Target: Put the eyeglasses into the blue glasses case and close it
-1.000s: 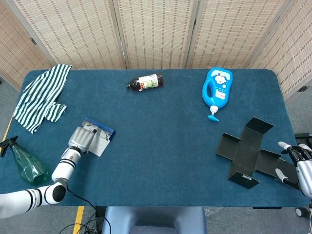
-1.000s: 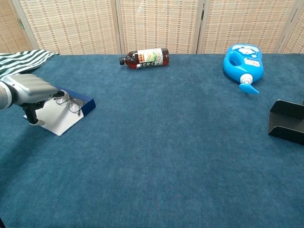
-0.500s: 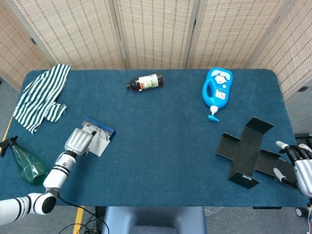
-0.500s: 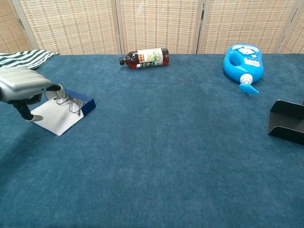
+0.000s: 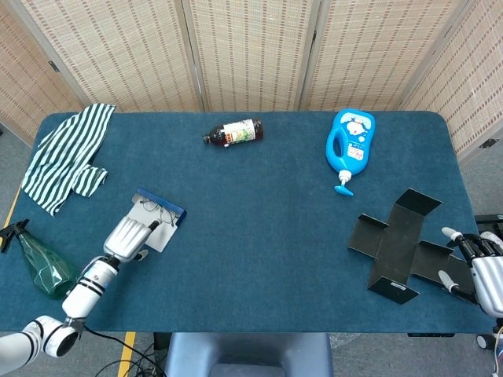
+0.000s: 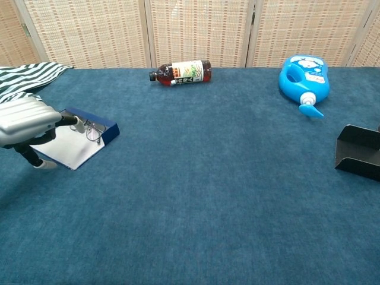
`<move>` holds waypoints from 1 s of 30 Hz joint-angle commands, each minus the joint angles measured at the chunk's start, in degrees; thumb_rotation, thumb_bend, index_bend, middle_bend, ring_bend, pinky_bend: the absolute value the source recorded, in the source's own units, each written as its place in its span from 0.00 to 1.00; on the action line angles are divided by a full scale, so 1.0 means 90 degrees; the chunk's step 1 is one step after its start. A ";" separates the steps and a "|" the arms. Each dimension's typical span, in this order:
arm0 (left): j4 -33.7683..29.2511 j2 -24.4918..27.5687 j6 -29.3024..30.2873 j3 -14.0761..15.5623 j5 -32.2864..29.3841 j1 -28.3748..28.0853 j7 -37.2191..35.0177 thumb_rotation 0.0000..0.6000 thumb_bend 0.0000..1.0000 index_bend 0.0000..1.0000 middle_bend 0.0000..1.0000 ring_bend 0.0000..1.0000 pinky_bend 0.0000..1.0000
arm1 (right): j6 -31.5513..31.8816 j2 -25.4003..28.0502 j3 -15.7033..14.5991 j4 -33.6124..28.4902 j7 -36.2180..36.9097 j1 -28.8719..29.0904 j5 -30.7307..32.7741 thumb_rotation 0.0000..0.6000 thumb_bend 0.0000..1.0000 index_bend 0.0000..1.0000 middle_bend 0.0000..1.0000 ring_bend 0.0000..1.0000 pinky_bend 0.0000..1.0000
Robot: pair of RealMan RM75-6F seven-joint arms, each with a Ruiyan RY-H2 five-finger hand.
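A blue cloth covers the table [image 5: 259, 212], with woven screens [image 5: 251, 47] behind it. At the right lies a flattened black box [image 5: 397, 243], and the right hand [image 5: 481, 263] hovers just beside its outer end at the table edge, fingers apart and holding nothing. A striped cloth [image 5: 67, 157] lies at the far left corner, a blue bottle [image 5: 350, 145] on its side at the far right, a green spray bottle [image 5: 39, 263] at the near left edge, and a small brown bottle [image 5: 233, 132] on its side near the back. The case [image 5: 161, 220] lies open at the left, its pale lining up and its blue wall on the far side. The glasses [image 6: 90, 130] sit inside it against that wall. The left hand [image 5: 130, 236] hovers over the case's near corner, fingers extended toward the glasses; it grips nothing, 1 fingertip [image 6: 76, 120] just beside the frame.
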 commanded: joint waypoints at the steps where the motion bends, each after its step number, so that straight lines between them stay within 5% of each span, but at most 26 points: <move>1: 0.0317 -0.0245 -0.0030 -0.0067 0.0138 0.0050 -0.0204 1.00 0.21 0.28 0.94 0.92 0.99 | 0.0000 0.0002 -0.0002 -0.0004 -0.0007 -0.0006 0.0011 1.00 0.26 0.17 0.37 0.26 0.26; 30: 0.1111 -0.0751 -0.0317 -0.0521 0.0327 0.0169 -0.0573 1.00 0.21 0.30 0.94 0.92 0.99 | 0.0047 0.0027 -0.0006 -0.0016 -0.0018 -0.0052 0.0044 1.00 0.26 0.17 0.37 0.26 0.26</move>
